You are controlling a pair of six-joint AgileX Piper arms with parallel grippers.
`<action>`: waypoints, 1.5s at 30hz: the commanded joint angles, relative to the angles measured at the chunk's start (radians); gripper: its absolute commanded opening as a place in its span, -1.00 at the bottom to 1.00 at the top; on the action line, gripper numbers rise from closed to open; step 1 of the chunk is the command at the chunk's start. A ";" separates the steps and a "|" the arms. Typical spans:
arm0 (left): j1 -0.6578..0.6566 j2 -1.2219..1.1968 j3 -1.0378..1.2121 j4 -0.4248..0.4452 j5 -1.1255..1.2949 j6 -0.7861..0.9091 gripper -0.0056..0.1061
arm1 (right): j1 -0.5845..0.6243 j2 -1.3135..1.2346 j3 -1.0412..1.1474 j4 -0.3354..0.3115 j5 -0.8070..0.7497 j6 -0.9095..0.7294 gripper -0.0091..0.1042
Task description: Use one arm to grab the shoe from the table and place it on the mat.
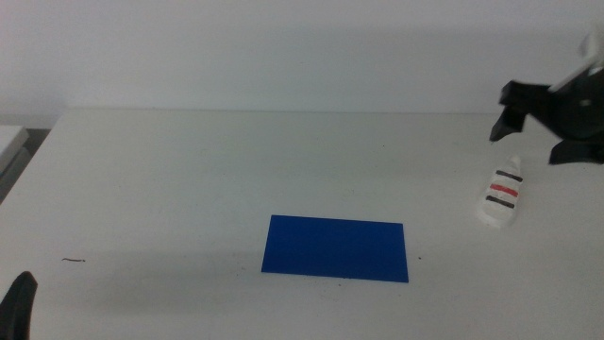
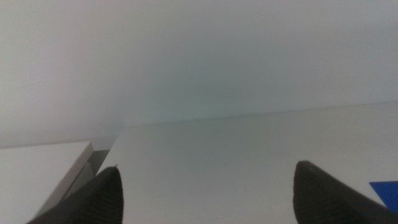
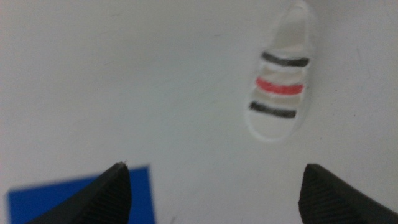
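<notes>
Two dark jaws of the right gripper (image 1: 531, 129) stand spread wide with nothing between them; in the right wrist view the gripper (image 3: 214, 190) shows bare white table (image 3: 124, 81) in the gap. This gripper hangs above the table at the right side of the middle view, over the far end of the shoe (image 1: 501, 195) and, as far as the soft picture allows, not touching it. Behind it the arm (image 1: 580, 99) runs off the right edge.

One shoe lies flat on the table (image 1: 189, 179), sole down, well to the right of the mat (image 1: 336, 248) and apart from it. Its long axis runs from near to far, tilted slightly to the right at the far end. The wrist view shows the shoe (image 3: 280, 81) with three straps across it, two dark and one red between them, all lying crosswise to that axis. Which end is the toe I cannot tell for sure, since the picture is blurred.

One blue mat lies flat near the middle of the table, its long sides running left to right; a corner of the mat (image 3: 68, 199) shows beside a right jaw.

At the bottom left corner of the middle view the left gripper (image 1: 17, 304) waits well above the table, and its wrist view shows the gripper (image 2: 205, 193) with jaws wide apart and empty.
</notes>
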 commanded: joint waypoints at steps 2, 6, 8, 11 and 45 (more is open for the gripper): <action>-0.007 0.005 0.000 -0.004 -0.013 -0.001 0.78 | -0.024 0.127 -0.074 -0.053 -0.009 0.087 0.80; -0.007 0.005 0.000 -0.004 -0.013 -0.001 0.78 | -0.033 0.257 -0.145 -0.124 -0.010 0.164 0.80; -0.007 0.005 0.000 -0.004 -0.013 -0.001 0.78 | -0.033 0.303 -0.162 -0.142 -0.012 0.169 0.80; -0.007 0.005 0.000 -0.004 -0.013 -0.001 0.78 | -0.033 0.359 -0.175 -0.182 -0.032 0.169 0.80; -0.007 0.005 0.000 -0.004 -0.013 -0.001 0.78 | 0.392 0.286 -0.202 -0.286 0.009 0.517 -0.54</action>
